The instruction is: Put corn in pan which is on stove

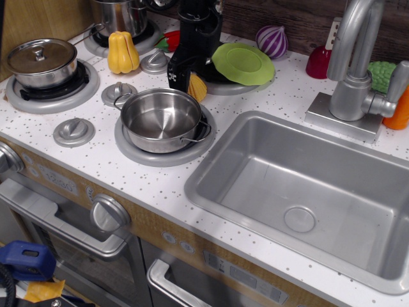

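The yellow corn (199, 89) lies on the white speckled stove (96, 153), just behind the right rear rim of the pan (160, 121). The shiny steel pan is empty and sits on the front grey burner ring (150, 157). My black gripper (189, 80) is lowered straight onto the corn and hides its left and upper part. One finger (175, 72) stands to the left of the corn; the other is hidden behind it. The jaws look open around the corn, which still rests on the counter.
A ribbed yellow squash (123, 52) stands behind the knobs (118, 94). A lidded steel pot (39, 62) is at left, a tall pot (121, 14) at the back. A green plate (243, 62) and a purple onion (271, 40) lie right of the gripper. The sink (307, 192) and faucet (351, 64) fill the right side.
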You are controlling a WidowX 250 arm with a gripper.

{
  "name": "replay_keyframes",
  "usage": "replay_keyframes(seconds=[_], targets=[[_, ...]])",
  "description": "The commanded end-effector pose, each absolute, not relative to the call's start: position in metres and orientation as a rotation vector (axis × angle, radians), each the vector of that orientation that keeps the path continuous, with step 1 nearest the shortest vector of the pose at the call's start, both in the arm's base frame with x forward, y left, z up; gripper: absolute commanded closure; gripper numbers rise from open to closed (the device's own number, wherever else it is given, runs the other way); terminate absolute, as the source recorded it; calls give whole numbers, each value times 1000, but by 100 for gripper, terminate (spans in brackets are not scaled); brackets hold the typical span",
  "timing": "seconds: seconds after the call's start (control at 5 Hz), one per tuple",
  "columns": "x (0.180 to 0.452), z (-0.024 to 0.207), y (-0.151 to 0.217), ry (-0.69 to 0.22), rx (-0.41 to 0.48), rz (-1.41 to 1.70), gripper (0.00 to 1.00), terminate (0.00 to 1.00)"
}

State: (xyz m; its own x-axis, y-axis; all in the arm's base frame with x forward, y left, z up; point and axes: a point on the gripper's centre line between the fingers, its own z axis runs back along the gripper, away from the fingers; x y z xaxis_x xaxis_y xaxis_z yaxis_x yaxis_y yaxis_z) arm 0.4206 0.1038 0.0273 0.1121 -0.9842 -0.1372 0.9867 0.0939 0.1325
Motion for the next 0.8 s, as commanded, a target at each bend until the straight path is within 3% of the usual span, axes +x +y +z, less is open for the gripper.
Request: replay_keyframes(seconds=[0.0,0.4,0.6], targets=[[421,38,104,-34,254,-1443,100,0],[425,37,110,-58,221,-1453,100,0],[433,68,108,18,260,-1470,100,0]])
